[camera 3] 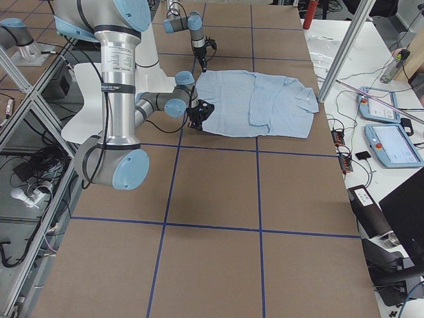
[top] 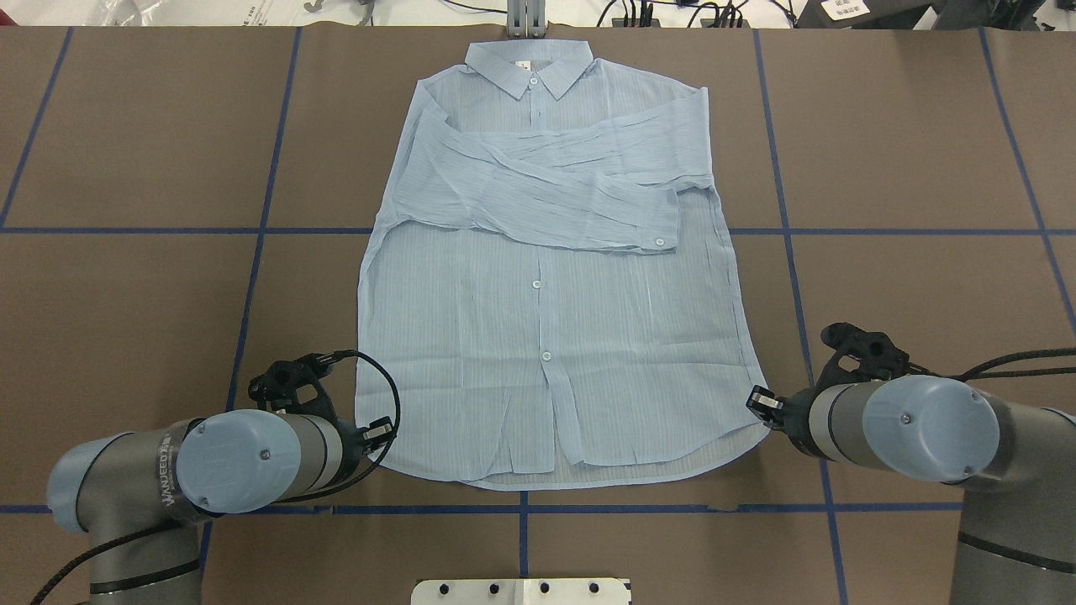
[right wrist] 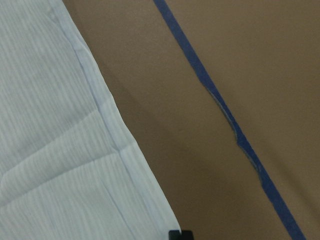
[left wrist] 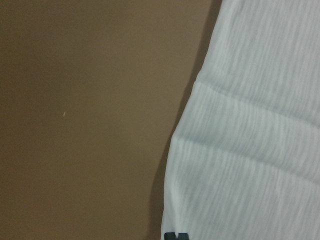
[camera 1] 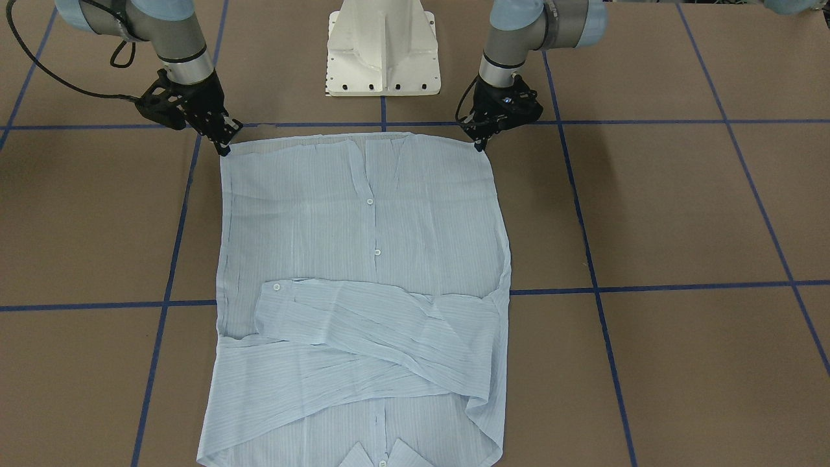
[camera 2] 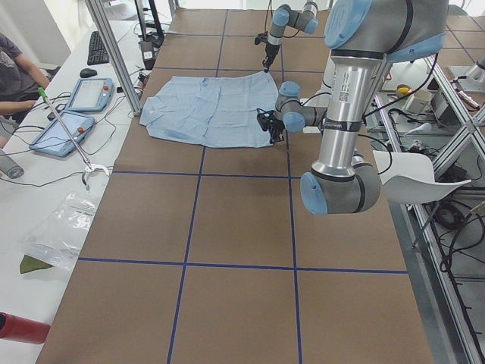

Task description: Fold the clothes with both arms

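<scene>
The pale blue striped shirt (camera 1: pixel 363 259) lies flat and face up on the brown table, with its collar (top: pixel 530 71) at the far edge. Both sleeves are folded across its chest (top: pixel 555 181). My left gripper (camera 1: pixel 481 144) is down at one corner of the near hem, and my right gripper (camera 1: pixel 224 148) is at the other corner. In both wrist views a side edge of the shirt runs down to two closed black fingertips at the bottom middle. Each gripper looks shut on its corner. The cloth in my right gripper is slightly off the table.
The white pedestal base (camera 1: pixel 382 58) stands just behind the hem, between the arms. Blue tape lines (top: pixel 252 252) grid the table. Beyond the collar end are a metal frame post (camera 2: pixel 114 53), two tablets (camera 2: pixel 64 129) and a seated person's arm (camera 2: pixel 19 76).
</scene>
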Motion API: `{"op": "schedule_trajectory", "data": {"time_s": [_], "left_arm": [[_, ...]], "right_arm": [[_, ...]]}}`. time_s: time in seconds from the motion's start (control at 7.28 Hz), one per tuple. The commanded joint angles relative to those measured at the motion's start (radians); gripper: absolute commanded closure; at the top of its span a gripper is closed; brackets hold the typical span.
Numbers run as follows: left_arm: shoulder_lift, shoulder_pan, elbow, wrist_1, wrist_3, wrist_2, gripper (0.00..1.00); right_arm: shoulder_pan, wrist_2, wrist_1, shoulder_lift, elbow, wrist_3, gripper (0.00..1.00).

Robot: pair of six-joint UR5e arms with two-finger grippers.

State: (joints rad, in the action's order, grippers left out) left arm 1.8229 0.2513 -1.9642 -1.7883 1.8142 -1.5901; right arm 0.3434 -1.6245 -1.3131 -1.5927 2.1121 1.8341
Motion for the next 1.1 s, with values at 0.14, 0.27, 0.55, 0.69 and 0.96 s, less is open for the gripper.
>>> {"op": "schedule_trajectory", "data": {"time_s": [0.14, 0.27, 0.55, 0.69, 0.96], "left_arm": [[-0.033, -0.038, -0.163, 0.074, 0.031, -0.007, 1.00], [-0.036, -0.081, -0.233, 0.110, 0.104, -0.010, 1.00], [-0.030, -0.080, -0.309, 0.130, 0.187, -0.091, 1.00], [-0.027, -0.025, -0.326, 0.135, 0.183, -0.100, 1.00], [0.039, 0.176, -0.312, 0.133, 0.122, -0.106, 1.00]], "right_arm": [[-0.016, -0.008, -0.009, -0.032, 0.081, 0.014, 1.00], [-0.053, -0.012, -0.008, -0.093, 0.153, 0.023, 1.00], [-0.080, -0.024, -0.008, -0.199, 0.290, 0.037, 1.00], [-0.025, -0.020, -0.006, -0.178, 0.311, 0.075, 1.00], [0.081, -0.032, -0.056, -0.032, 0.258, 0.071, 1.00]]}}
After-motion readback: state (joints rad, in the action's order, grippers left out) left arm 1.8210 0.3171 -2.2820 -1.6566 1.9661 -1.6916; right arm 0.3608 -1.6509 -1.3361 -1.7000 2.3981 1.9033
